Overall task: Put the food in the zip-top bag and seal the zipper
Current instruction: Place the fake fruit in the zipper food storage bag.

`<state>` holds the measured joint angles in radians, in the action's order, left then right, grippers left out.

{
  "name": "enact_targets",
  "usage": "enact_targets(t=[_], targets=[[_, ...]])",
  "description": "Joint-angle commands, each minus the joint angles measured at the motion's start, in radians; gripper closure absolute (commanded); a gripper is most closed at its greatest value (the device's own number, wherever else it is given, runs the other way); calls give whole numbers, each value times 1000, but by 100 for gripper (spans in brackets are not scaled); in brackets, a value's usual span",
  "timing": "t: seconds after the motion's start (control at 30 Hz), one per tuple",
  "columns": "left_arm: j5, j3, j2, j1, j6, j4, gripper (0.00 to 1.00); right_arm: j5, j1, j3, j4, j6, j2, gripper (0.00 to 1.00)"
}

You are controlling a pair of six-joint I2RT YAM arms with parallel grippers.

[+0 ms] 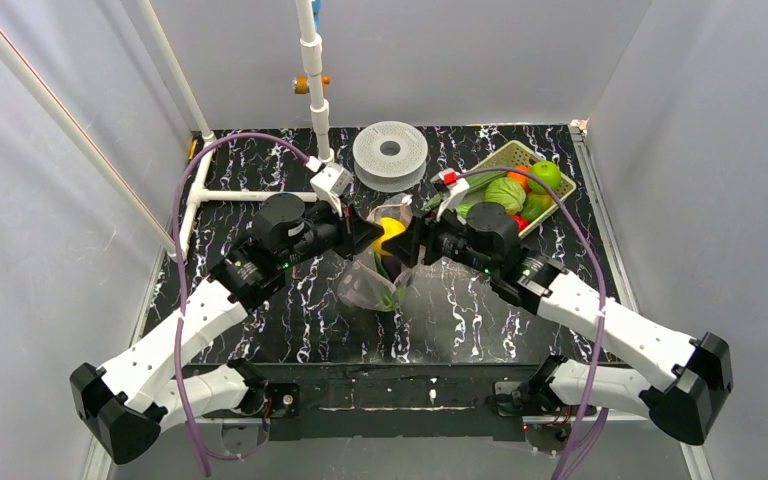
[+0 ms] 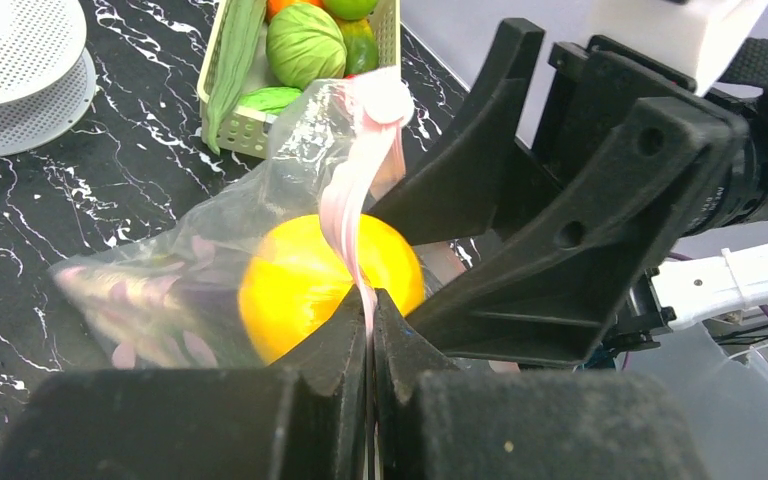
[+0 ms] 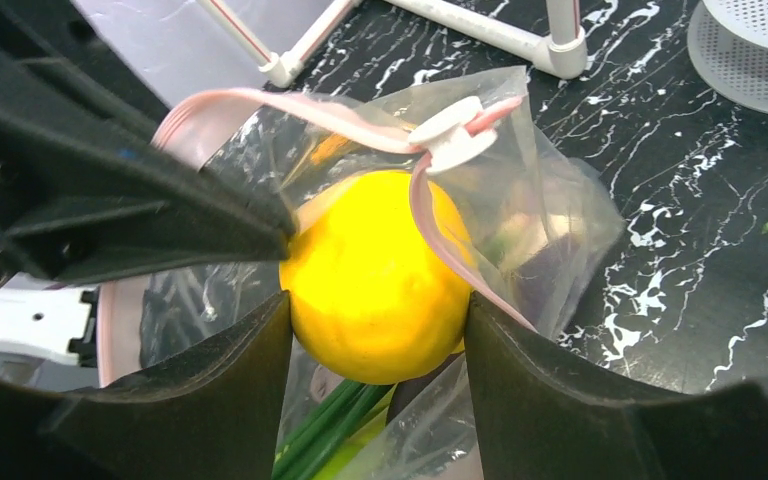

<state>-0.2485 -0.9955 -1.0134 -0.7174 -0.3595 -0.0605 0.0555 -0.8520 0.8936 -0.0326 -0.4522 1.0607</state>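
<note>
Left tool (image 2: 370,330) pinches the zipper (image 2: 345,200), holding the mouth of the zip-top bag (image 2: 160,270) up above the desk (image 1: 290,320). Right tool (image 3: 375,320) grips the yellow piece (image 3: 370,260) in that mouth. Best released only once it is pushed below the strip.

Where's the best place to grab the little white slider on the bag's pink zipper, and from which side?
Probably pinch the small white plastic slider across its two broad faces, coming from above: it sits at the top, straddling the pink zipper strip, with the yellow round piece below it.
</note>
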Motion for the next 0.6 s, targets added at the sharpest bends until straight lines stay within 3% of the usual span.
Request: enact_targets(t=[0.0,0.13,0.27,0.4,0.57], targets=[[-50,-3,0,-11,-7,19,100,-85,-18,99,13,32,57,53],[-39,-1,-10,-11,-2,16,100,-94,-22,121,45,14,76,32],[-33,-1,-19,-11,1,13,100,-95,-22,138,100,8,65,20],[-26,-1,-33,-11,3,11,100,-97,-22,130,124,-10,31,13],[-3,-2,-56,-12,16,3,100,-104,-22,111,168,-22,-40,12]])
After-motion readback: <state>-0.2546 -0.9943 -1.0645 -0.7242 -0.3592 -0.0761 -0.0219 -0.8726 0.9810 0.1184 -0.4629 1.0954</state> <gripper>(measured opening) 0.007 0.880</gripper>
